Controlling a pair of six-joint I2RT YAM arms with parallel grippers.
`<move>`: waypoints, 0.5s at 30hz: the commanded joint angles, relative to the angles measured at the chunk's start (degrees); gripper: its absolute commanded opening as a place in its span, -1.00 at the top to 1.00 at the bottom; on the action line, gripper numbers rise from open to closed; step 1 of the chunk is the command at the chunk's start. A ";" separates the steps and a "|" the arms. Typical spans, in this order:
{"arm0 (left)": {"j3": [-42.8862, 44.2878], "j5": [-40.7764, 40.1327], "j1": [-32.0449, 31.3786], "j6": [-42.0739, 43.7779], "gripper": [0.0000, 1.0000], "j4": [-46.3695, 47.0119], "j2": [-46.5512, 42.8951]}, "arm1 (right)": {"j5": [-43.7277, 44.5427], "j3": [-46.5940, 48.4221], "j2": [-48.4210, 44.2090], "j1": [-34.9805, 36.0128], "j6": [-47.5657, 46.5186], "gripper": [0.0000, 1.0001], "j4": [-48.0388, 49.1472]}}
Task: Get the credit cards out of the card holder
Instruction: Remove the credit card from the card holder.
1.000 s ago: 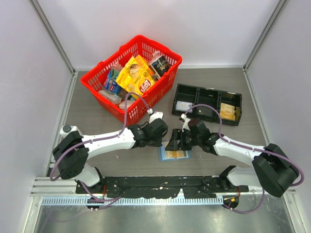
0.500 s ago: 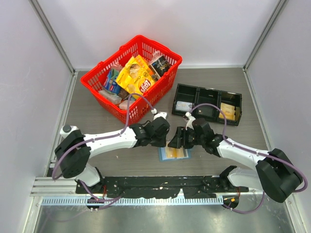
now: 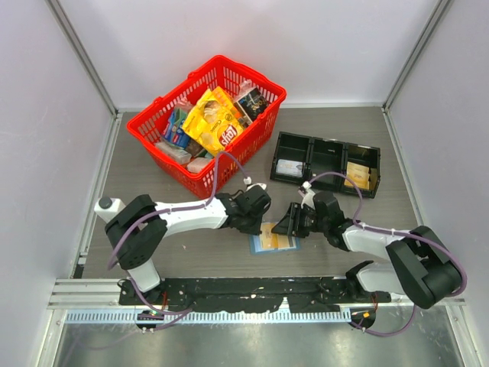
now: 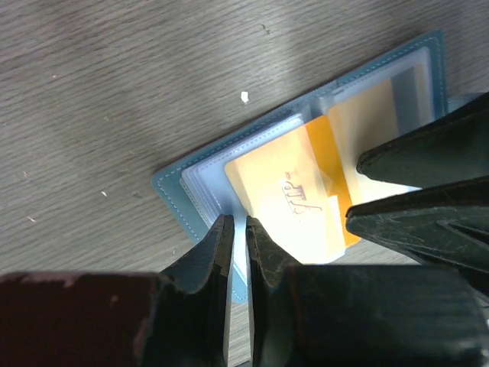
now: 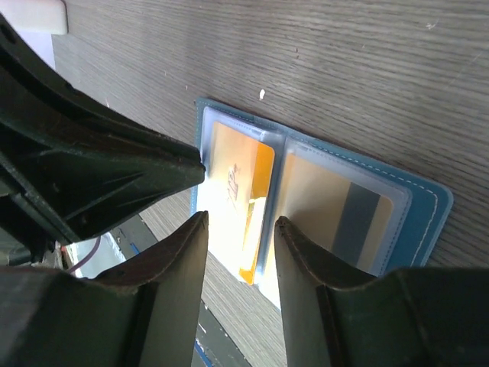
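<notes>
While my left gripper (image 4: pixel 238 224) is at the edge of the card holder (image 4: pixel 174 189), I'd close the gaping, empty right gripper (image 5: pixel 241 222) squarely on the centre-frame credit card (image 5: pixel 238 172).

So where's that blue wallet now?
In the top view the card holder lies open at centre front, between the left gripper and right gripper, nearer than the black tray.

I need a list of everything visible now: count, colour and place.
card holder: one, blue, open, near the arms.
gold cards: two, in the holder.
tray: one, black, far right.
tan cards: count unclear, tray's right compartment.
pale card: one, grey-white, tray's left compartment.
basket: one, red, far left, holds snack packs.
table: one, grey wood.
left gripper: black, shut, at holder's edge.
right gripper: black, open, astride one gold card.
</notes>
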 commanded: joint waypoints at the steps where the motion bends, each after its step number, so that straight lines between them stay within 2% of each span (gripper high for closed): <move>1: 1.69 1.94 0.94 1.60 0.73 -0.17 1.69 | -3.84 -1.22 2.43 -0.63 0.14 0.13 7.76; 15: 0.10 3.09 2.26 1.95 0.82 -0.53 3.45 | -9.73 -4.30 10.87 -2.48 1.63 0.36 19.63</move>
